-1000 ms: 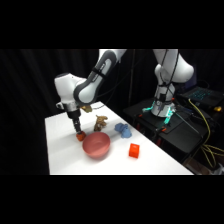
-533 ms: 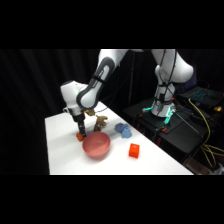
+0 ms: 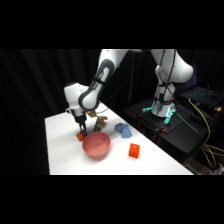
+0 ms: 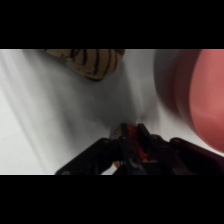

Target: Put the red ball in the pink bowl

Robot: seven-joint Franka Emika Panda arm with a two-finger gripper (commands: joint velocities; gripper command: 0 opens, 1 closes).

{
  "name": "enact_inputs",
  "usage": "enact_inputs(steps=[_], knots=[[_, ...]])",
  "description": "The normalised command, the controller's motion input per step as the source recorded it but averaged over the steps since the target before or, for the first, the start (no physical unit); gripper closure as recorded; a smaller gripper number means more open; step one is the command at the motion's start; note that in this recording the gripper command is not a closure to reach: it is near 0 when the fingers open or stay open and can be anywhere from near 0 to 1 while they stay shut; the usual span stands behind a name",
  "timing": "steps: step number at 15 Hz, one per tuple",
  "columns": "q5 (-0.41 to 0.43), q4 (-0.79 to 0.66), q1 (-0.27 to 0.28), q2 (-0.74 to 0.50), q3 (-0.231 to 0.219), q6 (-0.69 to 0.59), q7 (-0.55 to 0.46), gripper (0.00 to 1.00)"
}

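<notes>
Your gripper (image 3: 81, 133) sits low at the table just left of the pink bowl (image 3: 96, 145), its fingers pinched narrow on the red ball (image 4: 135, 142) — only a sliver of red shows between them in the wrist view. The risk: a round ball held this thinly could squirt out as you lift, or you could clip the bowl's near rim if you cross too low. Being round, the ball has no long axis and points nowhere — any release angle works.
</notes>
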Motion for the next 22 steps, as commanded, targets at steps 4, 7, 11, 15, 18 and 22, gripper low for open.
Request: enact_inputs(steps=[4,7,11,15,18,22], knots=[[0.049,-0.14,-0.008,-0.18,0.017,0.09,-0.08,0.06],[-0.024,-0.18,0.046,-0.37,-0.039,-0.14,-0.02,0.06],[-0.099,-0.11,0.094,-0.51,-0.1,-0.44,0.04,0.06],[-0.119,-0.12,0.125,-0.45,-0.1,-0.39,0.06,0.06],[-0.094,-0.28,0.182,-0.45,-0.033,-0.21,0.07,0.06],[-0.072,-0.34,0.193,-0.35,0.027,-0.03,0.06,0.06]])
